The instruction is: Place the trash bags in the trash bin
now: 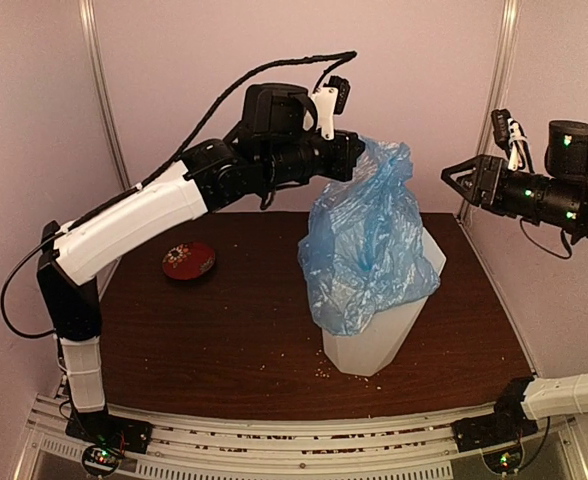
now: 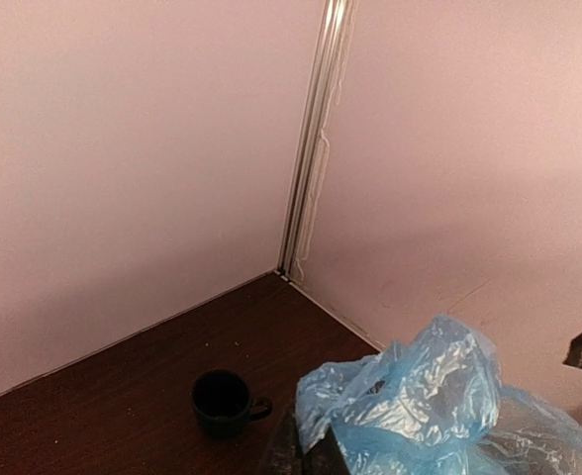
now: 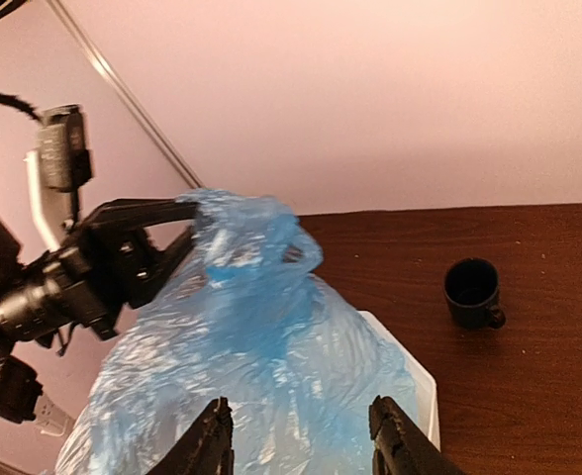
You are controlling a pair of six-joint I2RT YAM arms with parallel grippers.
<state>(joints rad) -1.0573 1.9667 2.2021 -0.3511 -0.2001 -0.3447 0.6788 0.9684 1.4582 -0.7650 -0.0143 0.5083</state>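
Pink walls are boxing in a dark worktop (image 1: 224, 330), with the trash bin (image 1: 374, 345) standing toward its right edge. My left hand (image 1: 354, 152) is pinching the top of the trash bag (image 1: 359, 250), which is draping down over the bin's mouth and outer wall. My right hand (image 3: 301, 445) is hovering nearby, fingers apart and empty. I'm judging it best to lower slowly over the opening while the right hand tucks loose film inward, without tipping the bin.

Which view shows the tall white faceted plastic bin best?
Top external: the tall white faceted plastic bin shows its walls and base below the light-blue film bag. Right wrist shows only a rim corner; in left wrist the bag hides it.
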